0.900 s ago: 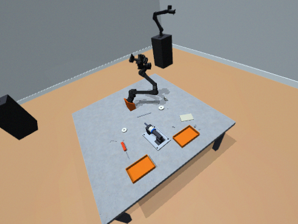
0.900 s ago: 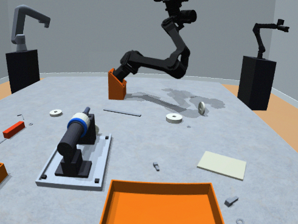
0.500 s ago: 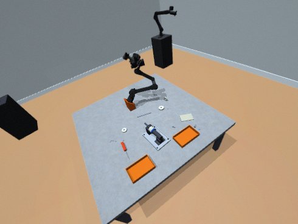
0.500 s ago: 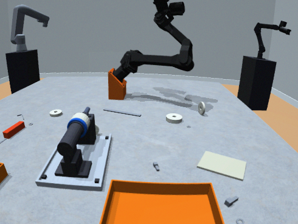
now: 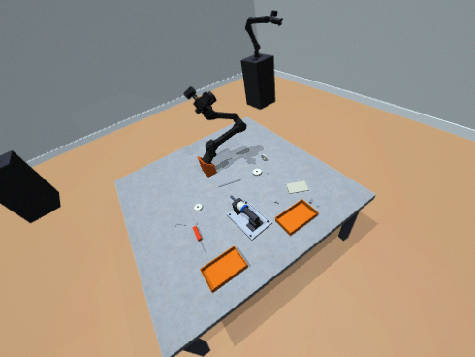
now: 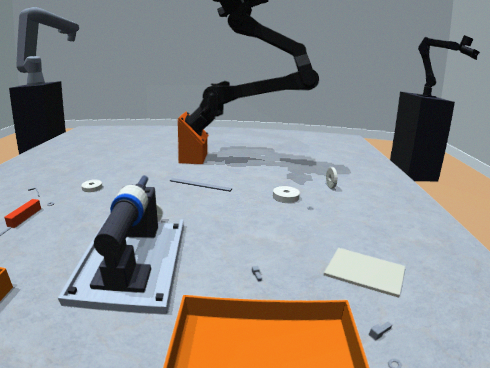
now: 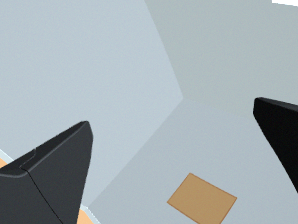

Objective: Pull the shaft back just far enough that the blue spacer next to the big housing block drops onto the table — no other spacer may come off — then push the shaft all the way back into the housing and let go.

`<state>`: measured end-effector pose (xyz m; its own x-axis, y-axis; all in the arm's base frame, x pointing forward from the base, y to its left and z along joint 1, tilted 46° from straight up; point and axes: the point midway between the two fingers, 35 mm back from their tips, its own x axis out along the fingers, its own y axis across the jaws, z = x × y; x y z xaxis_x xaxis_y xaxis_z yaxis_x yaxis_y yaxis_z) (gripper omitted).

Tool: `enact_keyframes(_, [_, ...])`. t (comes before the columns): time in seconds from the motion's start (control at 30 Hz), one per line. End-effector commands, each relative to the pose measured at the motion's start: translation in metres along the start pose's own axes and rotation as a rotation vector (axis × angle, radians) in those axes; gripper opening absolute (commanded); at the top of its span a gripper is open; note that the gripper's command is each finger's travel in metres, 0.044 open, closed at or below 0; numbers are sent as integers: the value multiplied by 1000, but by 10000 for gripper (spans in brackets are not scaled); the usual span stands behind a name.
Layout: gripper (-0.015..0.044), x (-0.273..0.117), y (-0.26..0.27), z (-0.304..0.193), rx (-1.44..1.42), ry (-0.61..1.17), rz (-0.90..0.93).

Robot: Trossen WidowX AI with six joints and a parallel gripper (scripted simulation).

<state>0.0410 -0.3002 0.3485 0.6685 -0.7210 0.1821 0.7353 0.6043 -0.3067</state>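
My gripper (image 7: 176, 117) is open and empty, raised high behind the assembly; its fingers are cut off at the top of the exterior view. The blue spacer (image 5: 244, 208) (image 6: 131, 200) sits upright on the shaft line, against the thick black housing cylinder (image 5: 252, 214) (image 6: 118, 227). A white spacer (image 5: 240, 205) (image 6: 134, 191) is beside the blue one, toward the black upright bracket (image 6: 149, 212). The shaft (image 5: 233, 198) (image 6: 143, 182) sticks out beyond the bracket, toward the arm's base. How deep it reaches inside the housing is hidden.
The assembly stands on a pale base plate (image 5: 251, 236) (image 6: 172, 265). Orange trays (image 5: 224, 269) (image 5: 297, 216) lie near it. White discs (image 5: 198, 207) (image 5: 257, 172), a grey rod (image 5: 230, 182) (image 6: 200, 185), a red-handled screwdriver (image 5: 197, 233) and a cream plate (image 5: 297, 187) (image 6: 366, 271) lie around.
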Motion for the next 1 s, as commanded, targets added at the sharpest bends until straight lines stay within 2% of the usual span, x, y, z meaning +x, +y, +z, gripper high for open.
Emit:
enact_keyframes(0.0, [440,23,20,-27,-108,18,96])
enact_keyframes(0.27, [440,74,103,-85,-514,-36,384])
enact_keyframes(0.47, [440,91,176,-118,-792,-153,584])
enact_keyframes(0.73, [440,87,273,-152,-1121,-395,808])
enact_keyframes(0.97, [440,58,360,-178,-1391,-714,970])
